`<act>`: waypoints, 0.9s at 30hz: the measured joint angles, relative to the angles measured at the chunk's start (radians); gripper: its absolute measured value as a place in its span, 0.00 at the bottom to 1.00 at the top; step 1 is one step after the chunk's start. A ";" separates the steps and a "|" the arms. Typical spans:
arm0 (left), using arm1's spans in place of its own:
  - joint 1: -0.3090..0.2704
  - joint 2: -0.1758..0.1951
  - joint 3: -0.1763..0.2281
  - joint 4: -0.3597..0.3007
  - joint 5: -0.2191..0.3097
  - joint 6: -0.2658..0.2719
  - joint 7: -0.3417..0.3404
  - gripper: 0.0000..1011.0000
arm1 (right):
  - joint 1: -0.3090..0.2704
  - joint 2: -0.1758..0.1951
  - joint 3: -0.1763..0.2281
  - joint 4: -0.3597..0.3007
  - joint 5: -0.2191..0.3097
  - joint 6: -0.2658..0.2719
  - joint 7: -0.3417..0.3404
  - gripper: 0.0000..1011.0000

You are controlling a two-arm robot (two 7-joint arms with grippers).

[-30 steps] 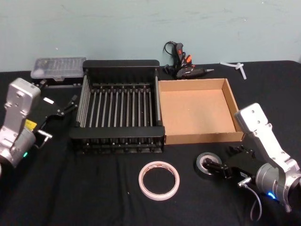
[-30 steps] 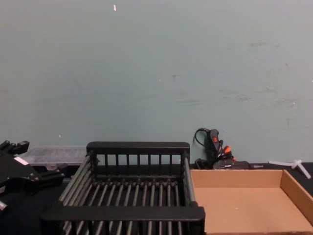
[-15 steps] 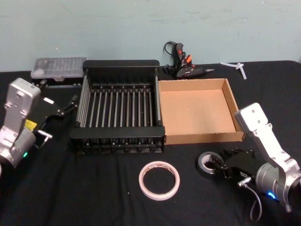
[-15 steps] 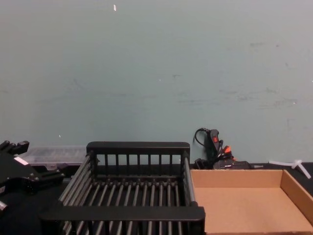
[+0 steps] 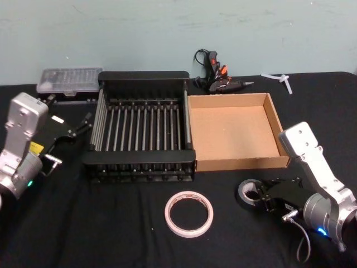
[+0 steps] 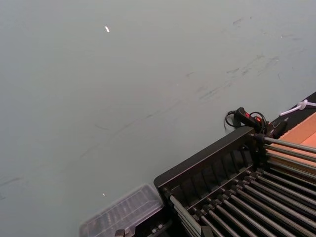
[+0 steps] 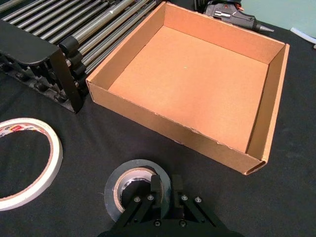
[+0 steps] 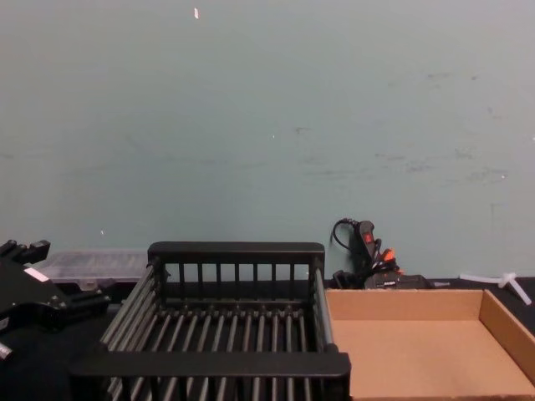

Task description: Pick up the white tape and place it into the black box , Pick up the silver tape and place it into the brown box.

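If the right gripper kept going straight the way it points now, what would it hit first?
The right gripper already straddles the silver tape's wall; past the roll, the table top probably comes next.

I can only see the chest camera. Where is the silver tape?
Observer: The silver tape lies flat just in front of the brown box.
Operator: Is a gripper holding it?
Observer: Yes, the right gripper pinches its wall, with one finger inside the hole.
Operator: And the white tape?
Observer: The white tape lies flat in front of the black box, with no gripper on it.
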 joint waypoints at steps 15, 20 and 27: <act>0.000 0.000 0.000 0.000 0.000 0.000 0.000 0.99 | -0.015 0.002 0.068 -0.056 0.014 -0.021 0.070 0.13; 0.000 0.000 0.000 0.000 0.000 0.000 0.000 0.99 | -0.019 0.007 0.094 -0.084 0.020 -0.037 0.097 0.13; 0.000 0.000 0.000 0.000 0.000 0.000 0.000 0.99 | -0.005 -0.004 0.120 -0.095 0.014 -0.057 0.109 0.13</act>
